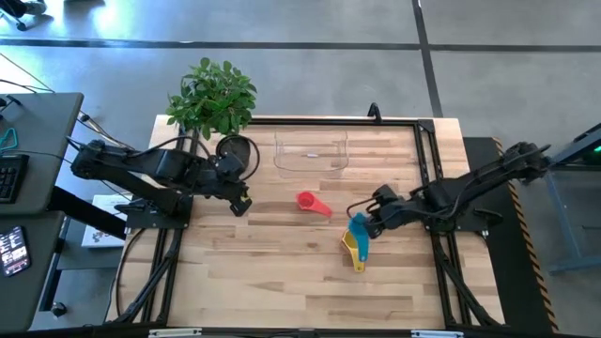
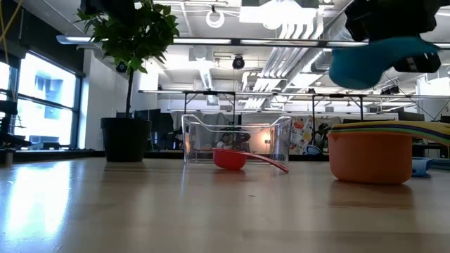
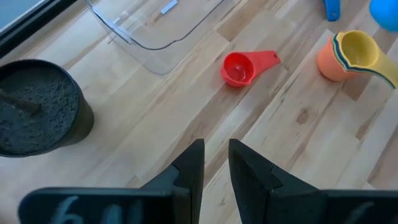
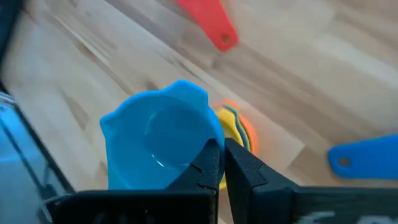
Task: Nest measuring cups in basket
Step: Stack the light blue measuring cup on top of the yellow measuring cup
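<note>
My right gripper (image 4: 222, 163) is shut on a light blue measuring cup (image 4: 161, 137) and holds it just above a nested stack of cups (image 1: 353, 248) whose outermost cup is orange (image 2: 370, 156). A red cup (image 1: 313, 203) lies alone mid-table, open side up on the wood. A darker blue cup handle (image 4: 364, 158) lies on the table beside the stack. The clear basket (image 1: 311, 152) stands at the far side. My left gripper (image 3: 216, 165) hovers open with nothing between its fingers, near the plant pot and left of the red cup (image 3: 239, 67). My right gripper holds the light blue cup at the edge of its bowl nearest the wrist (image 4: 212, 142). The fingers have the wall, not the handle. They slant down from the table's right side. The cup is lifted clear and tilted, above the stack (image 2: 365, 65).
A dark round pot (image 1: 235, 150) with a leafy plant (image 1: 211, 94) stands at the far left corner, close to my left gripper. Bare wood lies along the near half of the table (image 1: 282, 282). A black frame runs along the table's edges (image 1: 427, 160).
</note>
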